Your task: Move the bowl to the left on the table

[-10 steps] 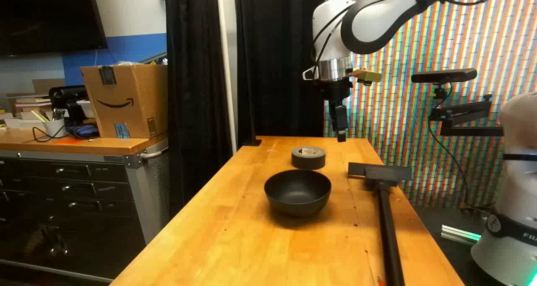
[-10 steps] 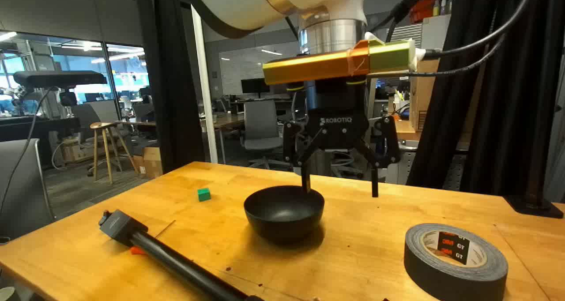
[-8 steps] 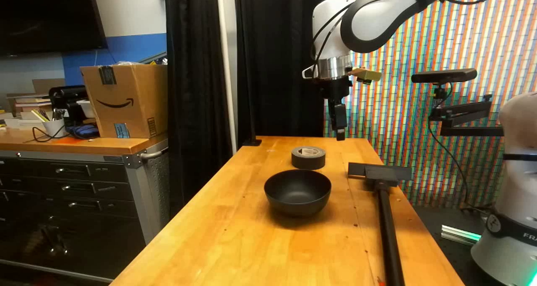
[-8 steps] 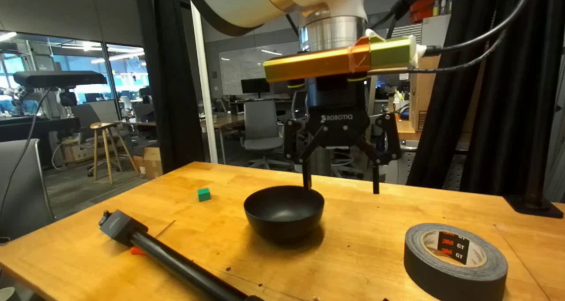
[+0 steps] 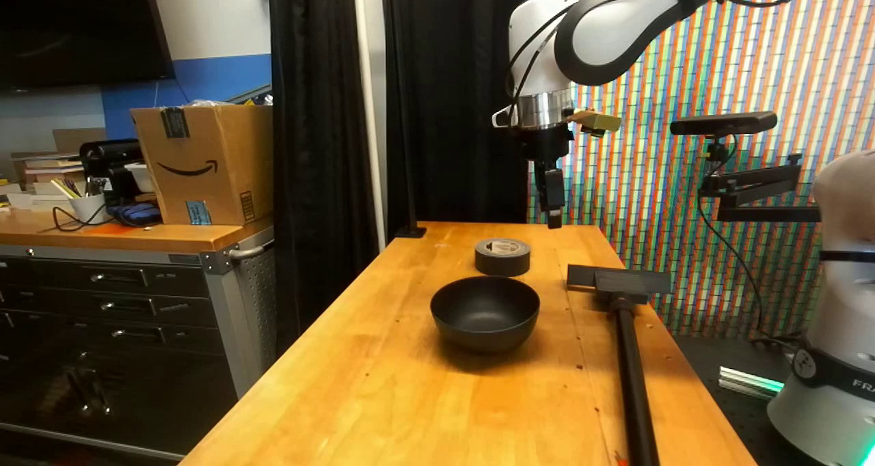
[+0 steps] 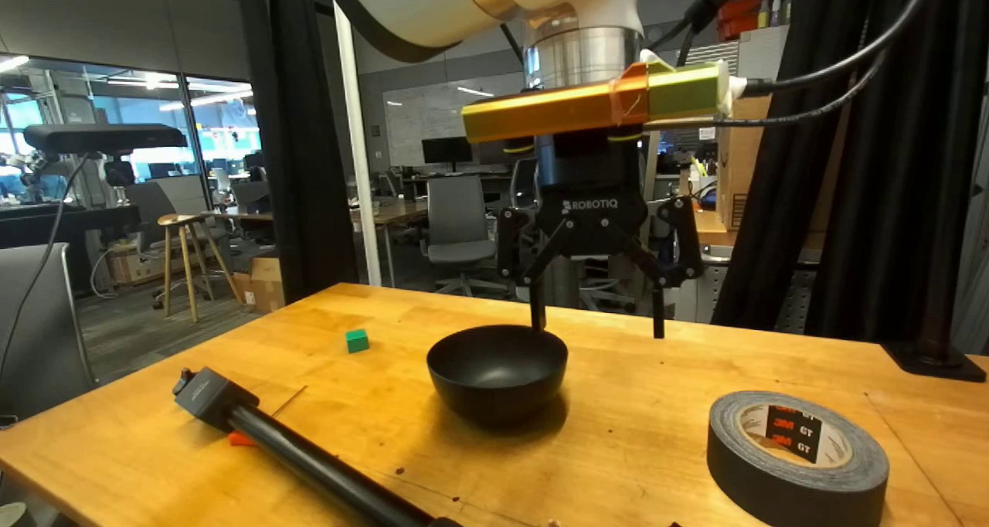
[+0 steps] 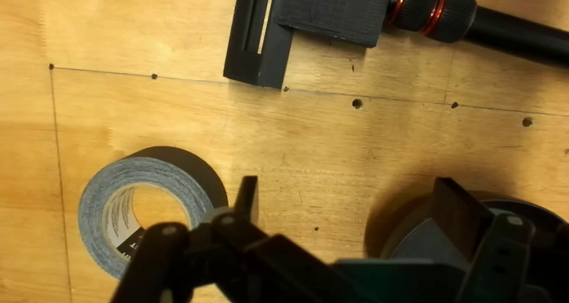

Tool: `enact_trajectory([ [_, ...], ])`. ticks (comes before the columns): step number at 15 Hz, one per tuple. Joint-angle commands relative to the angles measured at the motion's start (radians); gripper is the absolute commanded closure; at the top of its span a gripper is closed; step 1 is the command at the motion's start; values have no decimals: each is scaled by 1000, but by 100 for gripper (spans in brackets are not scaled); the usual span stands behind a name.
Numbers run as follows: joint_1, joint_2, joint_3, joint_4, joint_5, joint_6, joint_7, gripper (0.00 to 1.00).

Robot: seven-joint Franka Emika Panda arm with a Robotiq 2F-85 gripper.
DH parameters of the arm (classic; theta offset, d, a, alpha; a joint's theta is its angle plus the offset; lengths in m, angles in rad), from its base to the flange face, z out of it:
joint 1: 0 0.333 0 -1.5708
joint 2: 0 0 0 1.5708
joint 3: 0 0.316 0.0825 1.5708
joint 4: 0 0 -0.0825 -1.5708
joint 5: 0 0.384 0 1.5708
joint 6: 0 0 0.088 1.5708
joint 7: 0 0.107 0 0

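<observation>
A black bowl (image 5: 485,316) stands upright on the wooden table (image 5: 383,398); it also shows in an exterior view (image 6: 494,388). In the wrist view part of the bowl (image 7: 426,243) shows at the lower right, partly hidden by a finger. My gripper (image 6: 598,333) is open with nothing between its fingers. It hangs above the table, pointing down. In an exterior view one fingertip appears just at the bowl's far right rim; in an exterior view the gripper (image 5: 554,220) is well above and beyond the bowl, apart from it. Its fingers are spread in the wrist view (image 7: 346,181).
A roll of dark tape (image 6: 800,465) lies near the bowl, also in the wrist view (image 7: 142,165). A black pole with a flat head (image 5: 632,377) lies along the table's robot side. A small green block (image 6: 357,341) and a post base (image 6: 935,361) are on the table.
My gripper has barely moved, staying open. The bowl, tape and pole have not moved.
</observation>
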Motion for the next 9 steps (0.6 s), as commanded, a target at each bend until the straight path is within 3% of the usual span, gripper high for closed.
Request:
enact_trajectory([
  [1,-2,0,3,1,1,-1,-1,0],
  [9,31,121,25,71,16,1,-58,0],
])
